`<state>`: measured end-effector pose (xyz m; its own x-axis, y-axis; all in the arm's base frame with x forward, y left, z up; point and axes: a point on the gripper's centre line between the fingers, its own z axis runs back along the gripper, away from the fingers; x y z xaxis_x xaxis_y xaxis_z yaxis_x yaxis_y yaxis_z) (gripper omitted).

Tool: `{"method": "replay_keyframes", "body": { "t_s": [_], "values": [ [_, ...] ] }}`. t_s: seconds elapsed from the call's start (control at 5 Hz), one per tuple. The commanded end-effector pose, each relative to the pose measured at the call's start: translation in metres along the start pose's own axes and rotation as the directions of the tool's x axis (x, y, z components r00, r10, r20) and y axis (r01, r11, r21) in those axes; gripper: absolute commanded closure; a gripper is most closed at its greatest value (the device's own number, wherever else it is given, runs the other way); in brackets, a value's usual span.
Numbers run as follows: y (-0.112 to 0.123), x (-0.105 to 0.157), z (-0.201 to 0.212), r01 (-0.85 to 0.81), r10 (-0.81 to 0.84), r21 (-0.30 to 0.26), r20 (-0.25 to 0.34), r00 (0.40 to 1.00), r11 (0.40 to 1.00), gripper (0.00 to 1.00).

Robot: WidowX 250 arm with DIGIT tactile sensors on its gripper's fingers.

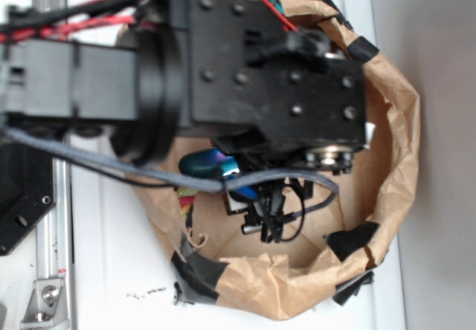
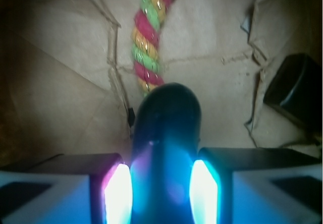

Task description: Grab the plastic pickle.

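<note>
The plastic pickle is a dark green, glossy, rounded piece. In the wrist view it sits between my two glowing pads, its rounded end pointing away. My gripper is shut on it, with both pads against its sides. In the exterior view the pickle shows as a dark glossy end under the black arm, inside the brown paper bowl. The gripper there is mostly hidden by the arm.
A twisted red-yellow-green rope lies on the paper beyond the pickle; its end peeks out in the exterior view. A black square block sits at the right. The crumpled paper walls with black tape surround everything.
</note>
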<state>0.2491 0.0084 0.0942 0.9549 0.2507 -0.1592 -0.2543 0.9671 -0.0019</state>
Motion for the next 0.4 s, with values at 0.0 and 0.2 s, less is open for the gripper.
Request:
{"method": "replay_keyframes", "body": {
  "t_s": [0.0, 0.2],
  "values": [
    [-0.0014, 0.0120, 0.0189, 0.013, -0.010, -0.033, 0.104, 0.995, 0.999, 1.00],
    [-0.0001, 0.0117, 0.0188, 0.013, -0.010, -0.030, 0.105, 0.994, 0.999, 1.00]
  ]
}}
